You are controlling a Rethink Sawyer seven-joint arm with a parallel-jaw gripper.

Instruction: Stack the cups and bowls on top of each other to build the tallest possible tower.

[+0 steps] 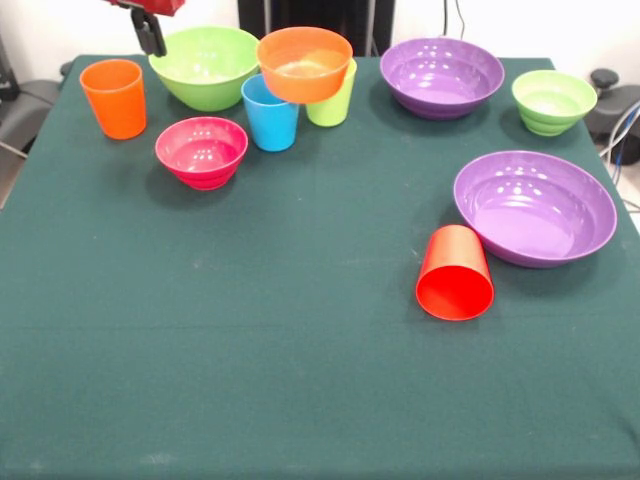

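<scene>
The gripper [150, 30] is hanging at the top left of the front view, only its dark lower end and a bit of red housing showing, and whether it is open or closed cannot be told from here; it is holding nothing that can be seen. Just beside it, to the right, the large lime green bowl [205, 66] is sitting upright on the green table [250, 380]. Left of that bowl and a little nearer the camera, the orange cup [114, 97] is standing upright on its own. In front of the big green bowl the pink bowl [202, 151] is resting upright, with the blue cup [270, 115] standing just to its right. The orange bowl [304, 64] is sitting raised and slightly tilted, perched on the blue cup and the lime green cup [334, 98] behind it. Further right, a purple bowl [442, 76] is lying near the far edge, and the small green bowl [553, 101] is sitting beyond it toward the right side. Nearer the camera the second purple bowl [535, 207] is sitting slightly tipped, and the red cup [455, 273] is lying on its side just beside it, its open mouth facing the camera.
</scene>
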